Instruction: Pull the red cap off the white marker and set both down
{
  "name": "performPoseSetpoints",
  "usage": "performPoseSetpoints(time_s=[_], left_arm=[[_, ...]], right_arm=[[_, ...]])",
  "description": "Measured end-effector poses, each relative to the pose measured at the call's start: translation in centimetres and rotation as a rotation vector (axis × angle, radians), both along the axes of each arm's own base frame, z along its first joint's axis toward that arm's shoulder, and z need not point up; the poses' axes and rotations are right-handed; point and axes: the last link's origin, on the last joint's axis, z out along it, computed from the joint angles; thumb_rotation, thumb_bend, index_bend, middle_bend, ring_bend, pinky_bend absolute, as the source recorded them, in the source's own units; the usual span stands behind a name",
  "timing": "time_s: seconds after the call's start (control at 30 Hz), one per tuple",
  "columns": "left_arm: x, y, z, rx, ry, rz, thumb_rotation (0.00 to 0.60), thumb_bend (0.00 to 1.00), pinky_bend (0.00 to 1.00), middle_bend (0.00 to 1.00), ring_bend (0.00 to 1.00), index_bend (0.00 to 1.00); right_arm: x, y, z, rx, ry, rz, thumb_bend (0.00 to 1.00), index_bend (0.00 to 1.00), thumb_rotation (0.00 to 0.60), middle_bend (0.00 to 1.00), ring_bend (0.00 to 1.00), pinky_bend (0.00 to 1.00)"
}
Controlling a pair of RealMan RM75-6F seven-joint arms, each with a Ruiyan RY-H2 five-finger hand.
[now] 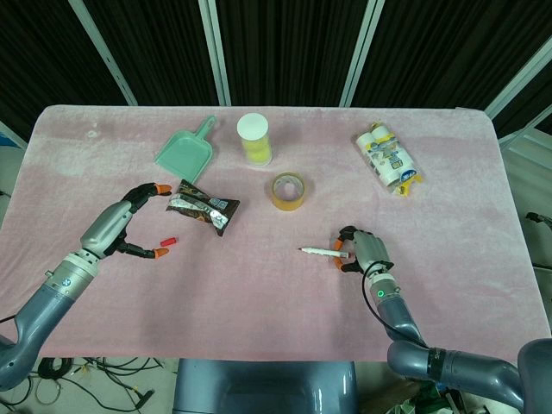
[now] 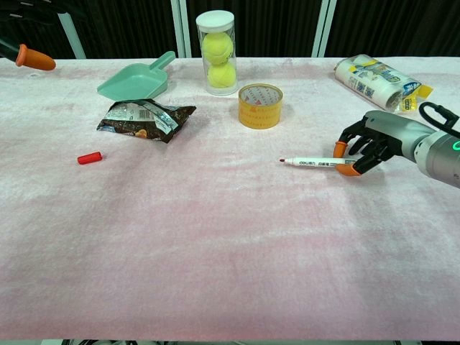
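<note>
The red cap (image 1: 168,241) (image 2: 89,157) lies by itself on the pink cloth, left of centre. My left hand (image 1: 129,226) hovers above and to the left of it, fingers spread and holding nothing; the chest view catches only one orange fingertip (image 2: 34,57) at the top left. The white marker (image 1: 321,251) (image 2: 313,162) is held just above the cloth with its bare tip pointing left. My right hand (image 1: 362,248) (image 2: 370,144) is low over the table at the marker's rear end, which it pinches between thumb and fingertip.
A snack bag (image 1: 203,207) (image 2: 144,118) lies just behind the cap. Further back are a green dustpan (image 1: 184,153) (image 2: 133,81), a tennis ball tube (image 1: 254,138) (image 2: 216,52), a tape roll (image 1: 289,191) (image 2: 260,105) and a wrapped pack (image 1: 388,158) (image 2: 377,75).
</note>
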Motion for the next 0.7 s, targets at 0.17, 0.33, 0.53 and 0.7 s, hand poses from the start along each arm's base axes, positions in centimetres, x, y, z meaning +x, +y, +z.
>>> performPoseSetpoints(time_s=[0.17, 0.33, 0.53, 0.7], left_arm=[[-0.1, -0.1, 0.4, 0.004, 0.013, 0.007, 0.600, 0.05, 0.00, 0.17, 0.00, 0.13], [0.0, -0.2, 0.8, 0.026, 0.019, -0.003, 0.600, 0.05, 0.00, 0.17, 0.00, 0.13], [-0.4, -0.5, 1.2, 0.070, 0.087, -0.026, 0.600, 0.05, 0.00, 0.16, 0.00, 0.13], [-1.0, -1.4, 2.0, 0.171, 0.244, -0.059, 0.600, 0.05, 0.00, 0.15, 0.00, 0.12]], right_arm=[[-0.7, 0.2, -0.1, 0.054, 0.032, 0.018, 0.14, 0.34, 0.600, 0.12, 0.17, 0.20], [-1.0, 0.2, 0.6, 0.063, 0.036, 0.023, 0.04, 0.13, 0.600, 0.05, 0.15, 0.20], [-0.5, -0.2, 3.0, 0.007, -0.015, 0.025, 0.02, 0.10, 0.600, 0.04, 0.13, 0.20], [-0.9, -0.5, 8.8, -0.131, 0.000, 0.082, 0.02, 0.10, 0.600, 0.04, 0.13, 0.20]])
